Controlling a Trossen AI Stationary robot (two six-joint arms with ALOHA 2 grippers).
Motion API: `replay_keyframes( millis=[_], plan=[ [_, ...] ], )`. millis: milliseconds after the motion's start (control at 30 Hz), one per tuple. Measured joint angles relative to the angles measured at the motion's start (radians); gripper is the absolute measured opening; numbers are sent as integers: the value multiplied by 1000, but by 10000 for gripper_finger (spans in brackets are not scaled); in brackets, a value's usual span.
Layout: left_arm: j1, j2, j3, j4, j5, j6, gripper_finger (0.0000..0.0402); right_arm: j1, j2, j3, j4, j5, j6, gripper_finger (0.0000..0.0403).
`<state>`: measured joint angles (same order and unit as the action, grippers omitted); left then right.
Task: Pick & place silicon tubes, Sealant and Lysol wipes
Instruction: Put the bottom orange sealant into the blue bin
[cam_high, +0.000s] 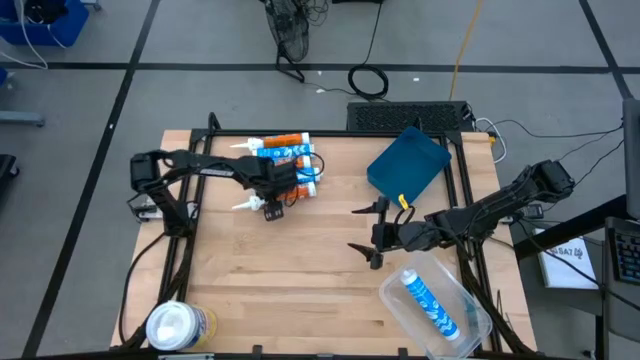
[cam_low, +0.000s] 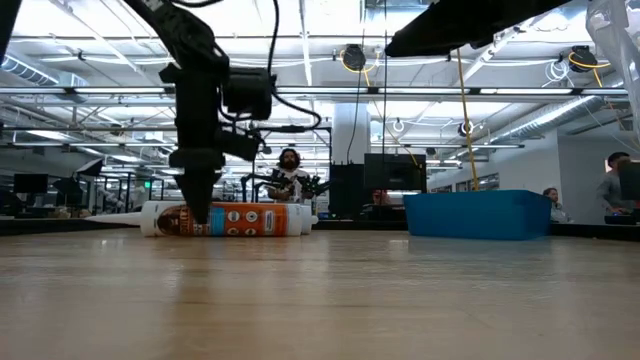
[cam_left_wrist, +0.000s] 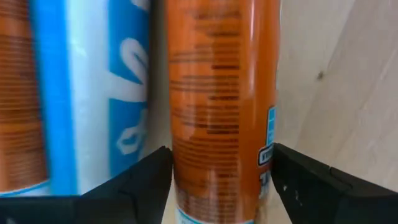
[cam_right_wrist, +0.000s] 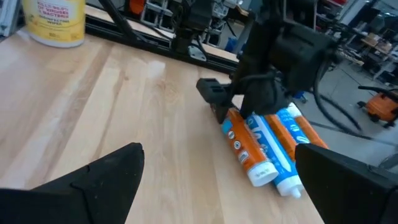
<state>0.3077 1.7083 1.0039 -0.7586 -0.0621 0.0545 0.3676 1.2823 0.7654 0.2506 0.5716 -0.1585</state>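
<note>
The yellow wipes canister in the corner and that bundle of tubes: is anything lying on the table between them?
Nothing. In the high view, only bare wood separates the Lysol wipes from the tubes under the left pincer; the right wrist view agrees.

Pale blond wood grain across the surface (cam_high: 300, 270). Orange with dark print on the nearest sealant tube (cam_left_wrist: 221, 106); blue and white on the silicone tube (cam_left_wrist: 102, 93) beside it. Yellow body, white lid on the Lysol wipes (cam_high: 178, 326). Solid blue on the bin (cam_high: 408, 165). Black fingers (cam_left_wrist: 314, 190).
</note>
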Motion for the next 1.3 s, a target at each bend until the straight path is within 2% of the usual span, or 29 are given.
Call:
replay_keyframes(
  millis=[300,633,900,1167,1300],
  plan=[
    [-18,112,6,1,65,-44,246,0,0,0,0,1,11,391],
    [-87,111,3,61,100,-61,255,-1,0,0,11,2,13,391],
    [-171,112,2,61,123,-49,238,-5,0,0,16,2,1,391],
    [-185,112,1,72,118,-50,262,-34,0,0,15,3,14,391],
    [-186,112,0,80,116,-26,262,-35,0,0,15,2,15,391]
  ],
)
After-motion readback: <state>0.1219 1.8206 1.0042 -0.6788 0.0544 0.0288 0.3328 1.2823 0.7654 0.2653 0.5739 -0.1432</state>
